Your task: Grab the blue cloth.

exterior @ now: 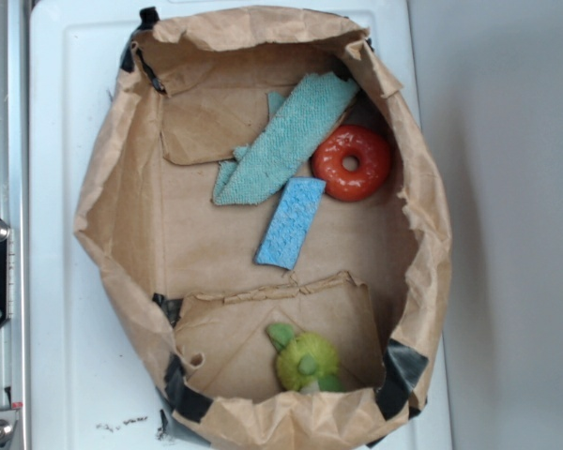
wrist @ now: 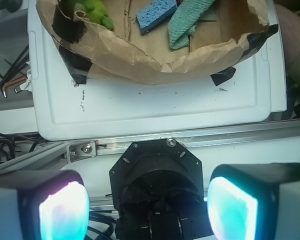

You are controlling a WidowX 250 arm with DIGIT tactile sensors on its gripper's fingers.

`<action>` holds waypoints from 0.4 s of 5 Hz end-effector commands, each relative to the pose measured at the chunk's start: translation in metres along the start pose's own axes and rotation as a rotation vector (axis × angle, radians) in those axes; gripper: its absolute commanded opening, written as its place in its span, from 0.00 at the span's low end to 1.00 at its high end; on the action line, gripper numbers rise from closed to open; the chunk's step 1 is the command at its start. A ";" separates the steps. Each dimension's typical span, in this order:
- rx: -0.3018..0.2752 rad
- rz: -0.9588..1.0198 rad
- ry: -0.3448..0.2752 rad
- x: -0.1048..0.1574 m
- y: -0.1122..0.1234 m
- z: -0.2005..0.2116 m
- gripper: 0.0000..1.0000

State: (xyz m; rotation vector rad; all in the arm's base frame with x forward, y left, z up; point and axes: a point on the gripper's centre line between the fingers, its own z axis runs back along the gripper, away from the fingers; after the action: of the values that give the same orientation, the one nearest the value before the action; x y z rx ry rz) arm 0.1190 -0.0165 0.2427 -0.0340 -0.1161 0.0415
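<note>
You have not started the grab: your gripper (wrist: 147, 205) hangs wide open and empty, well outside the paper bag (exterior: 113, 216). Inside the bag, the blue cloth (exterior: 291, 223) lies flat and untouched, just above the blue sponge and beside the red ring (exterior: 351, 162). All of the reaching, descending and closing remains.
</note>
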 end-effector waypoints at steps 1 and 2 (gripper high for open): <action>0.000 0.000 0.000 0.000 0.000 0.000 1.00; 0.060 0.027 -0.046 0.048 0.012 -0.028 1.00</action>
State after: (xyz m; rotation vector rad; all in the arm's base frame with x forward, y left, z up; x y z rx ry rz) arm 0.1688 -0.0050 0.2144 0.0224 -0.1377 0.0642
